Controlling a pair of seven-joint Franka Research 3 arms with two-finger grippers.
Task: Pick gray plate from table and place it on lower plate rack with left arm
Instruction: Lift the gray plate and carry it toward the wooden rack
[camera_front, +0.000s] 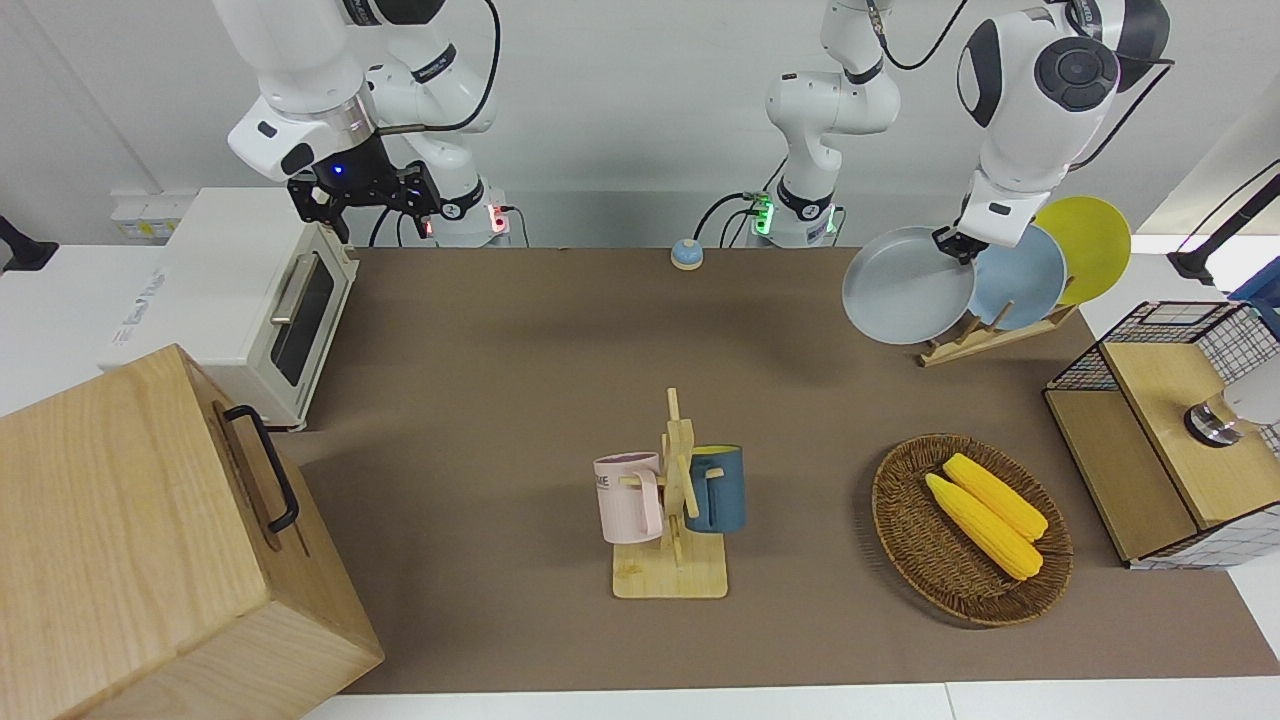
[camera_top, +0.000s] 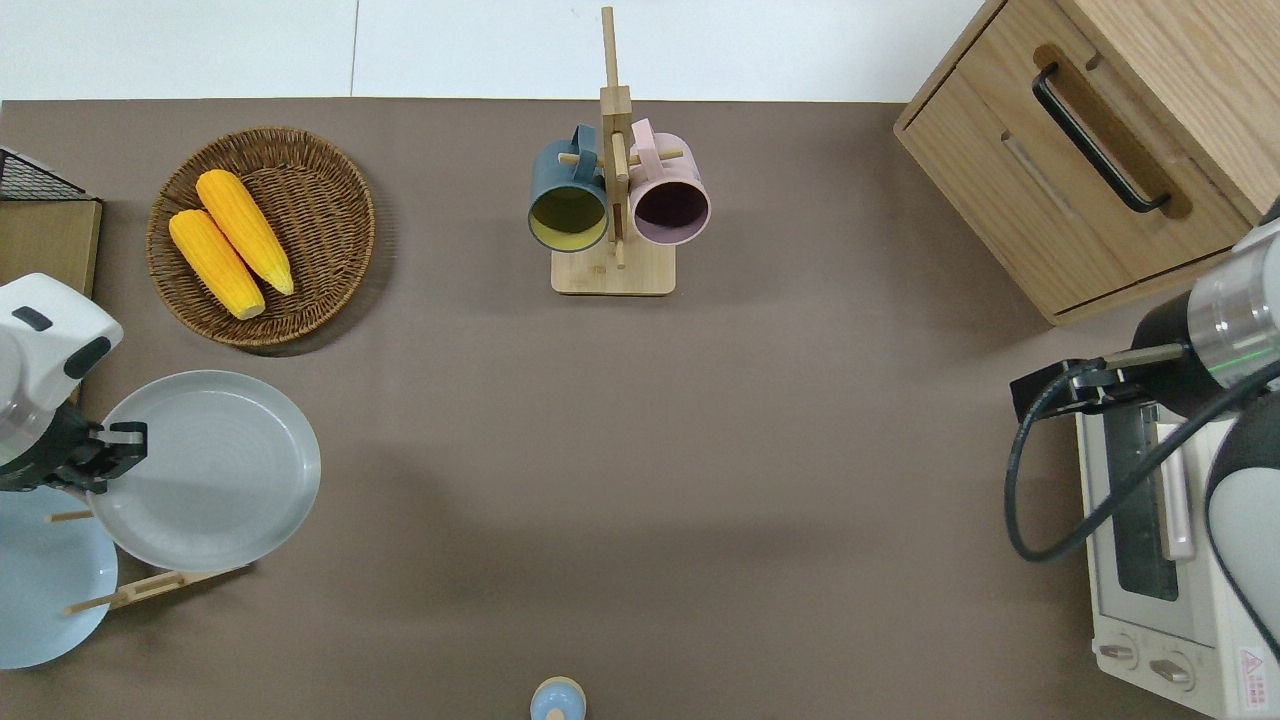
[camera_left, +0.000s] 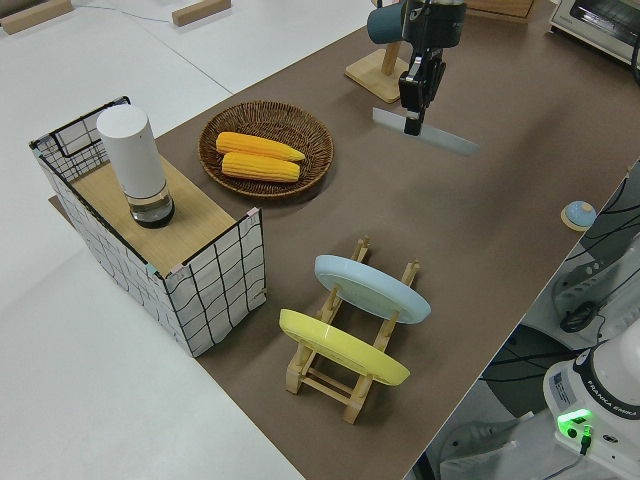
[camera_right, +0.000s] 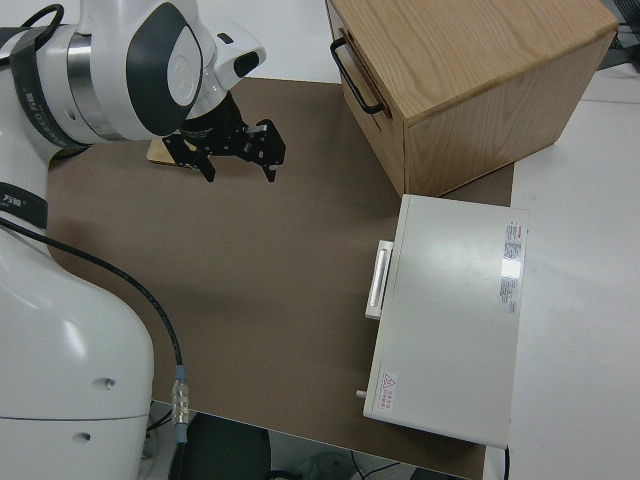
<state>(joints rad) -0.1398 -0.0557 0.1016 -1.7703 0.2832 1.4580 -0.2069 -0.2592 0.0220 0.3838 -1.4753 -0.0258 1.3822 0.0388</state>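
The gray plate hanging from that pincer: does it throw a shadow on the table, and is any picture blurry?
Front view: a soft, faint shadow darkens the brown table beside the gray plate. Overhead view: a diffuse dark band shows mid-table; the plate looks crisp under the left pincer. Left side view: the plate is sharp, seen edge-on.

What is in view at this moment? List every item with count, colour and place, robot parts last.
gray plate: 1, pale gray, in the air, held by its rim over the rack.
lower plate rack: 1, light wood, toward the left arm's end of the table.
light-blue plate: 1, in the rack.
yellow plate: 1, in the rack.
basket: 1, brown wicker, holding 2 yellow corn cobs.
mug stand: 1, wood, with a pink mug and a dark blue mug.
toaster oven: 1, white.
cabinet: 1, wood.
wire crate: 1.
left gripper: shut on the plate.
right gripper: parked, open.
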